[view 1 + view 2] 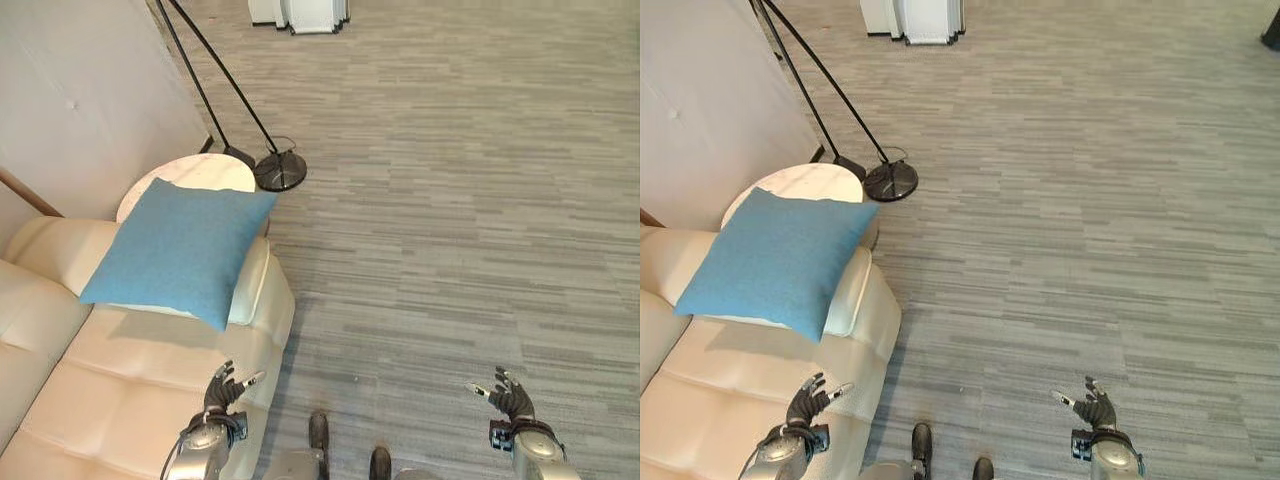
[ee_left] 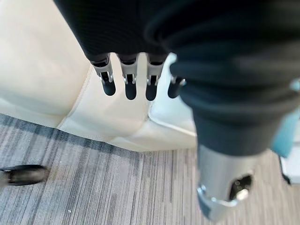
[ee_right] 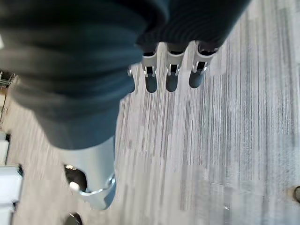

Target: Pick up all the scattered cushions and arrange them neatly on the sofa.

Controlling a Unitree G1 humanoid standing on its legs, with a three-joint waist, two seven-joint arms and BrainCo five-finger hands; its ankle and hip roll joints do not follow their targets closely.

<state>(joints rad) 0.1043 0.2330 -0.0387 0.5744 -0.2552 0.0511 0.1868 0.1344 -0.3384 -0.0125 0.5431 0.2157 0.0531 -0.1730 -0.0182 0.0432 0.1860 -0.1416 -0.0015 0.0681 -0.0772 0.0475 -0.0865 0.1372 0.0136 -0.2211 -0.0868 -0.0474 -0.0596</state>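
A blue cushion [image 1: 180, 250] lies on the sofa [image 1: 130, 370], tilted up over the sofa's arm at the end nearest the round side table [image 1: 195, 172]. It is roughly square, so no long axis matters; one corner points toward the lamp base [image 1: 280, 172]. From the left hand [image 1: 222, 390], which hovers over the sofa's front edge with fingers relaxed and spread, holding nothing, the cushion lies straight ahead and slightly to the left, well apart. The left hand is clearly the nearer one. The right hand [image 1: 510, 398] hangs over bare floor [image 1: 450, 200], far to the right of the sofa, its fingers also loose and empty.

No other cushion can be seen on the floor from here. The sofa is cream, padded and smooth; the floor is grey striped carpet, with a white unit [image 1: 298, 14] at the far side of the room.
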